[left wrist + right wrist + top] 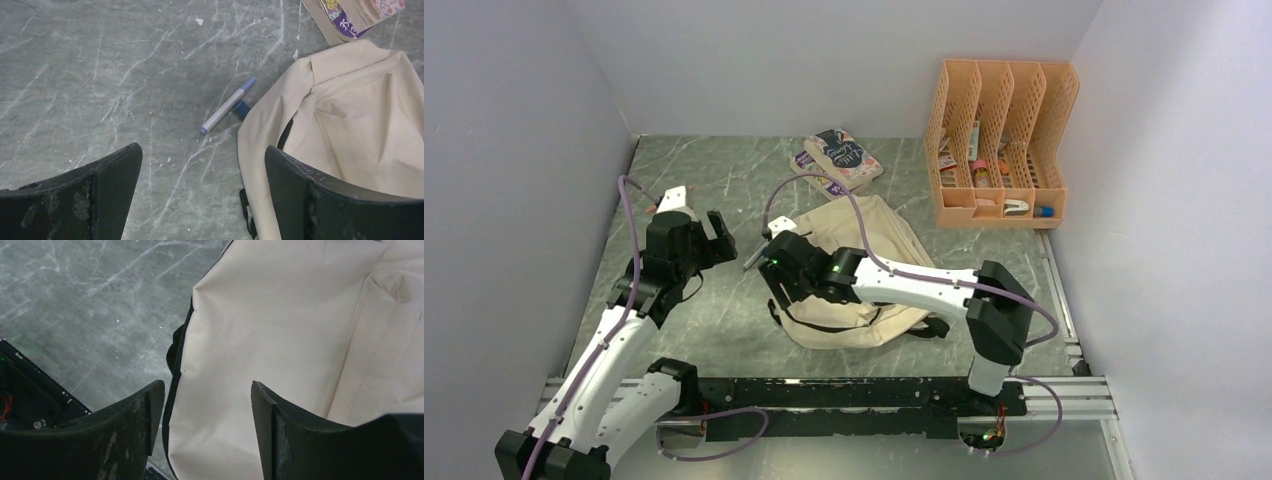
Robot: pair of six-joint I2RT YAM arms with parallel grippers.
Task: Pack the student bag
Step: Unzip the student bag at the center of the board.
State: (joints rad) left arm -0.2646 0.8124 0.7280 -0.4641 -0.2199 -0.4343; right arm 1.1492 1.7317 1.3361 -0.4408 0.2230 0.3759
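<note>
L gripper (pixel 202 152) hangs spread wide & empty over table (pixel 75 75) nr pen (pixel 227 106); R gripper (pixel 206 387) gapes, grasping nothing, above student bag (pixel 280 315) edge.

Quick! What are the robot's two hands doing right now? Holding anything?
Left end effector: open, holding nothing.
Right end effector: open above the student bag, holding nothing.
</note>
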